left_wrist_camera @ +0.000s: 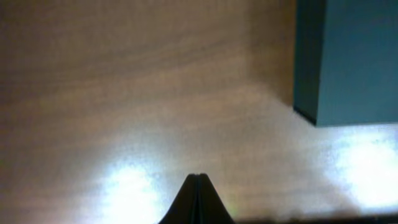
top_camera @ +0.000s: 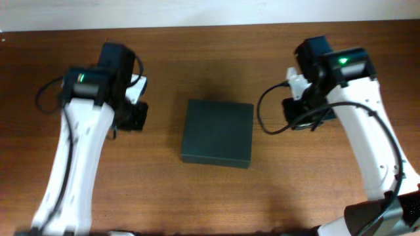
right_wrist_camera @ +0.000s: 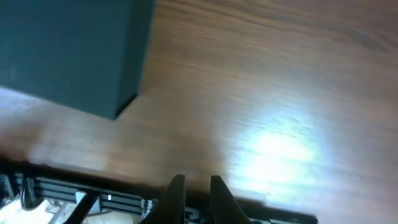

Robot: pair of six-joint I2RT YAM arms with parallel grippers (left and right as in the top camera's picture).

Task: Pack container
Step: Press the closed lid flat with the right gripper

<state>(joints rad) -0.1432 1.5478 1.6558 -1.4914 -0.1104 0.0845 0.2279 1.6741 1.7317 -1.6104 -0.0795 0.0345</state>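
Black two-finger left gripper point(left_wrist_camera: 197, 180) pressed tip to tip, pinching nothing, poised over bare wood; black two-finger right gripper point(right_wrist_camera: 196, 183) parted by a narrow slit, likewise empty. Between the two, at mid-table, the container point(top_camera: 217, 132), a dark green-black matte rectangular box, lid flat down, resting on the brown wood-grain table point(top_camera: 216, 196). From overhead, a strip of wood on either side of the box, untouched by either gripper: left gripper off its left edge, right gripper off its right edge, both a little toward the far side. Through the left wrist camera, a corner of the container ahead and to the right of the pressed-together tips, well apart. Through the right wrist camera, a corner ahead and to the left of the slightly spread fingers, also apart, bright glare on the wood alongside.
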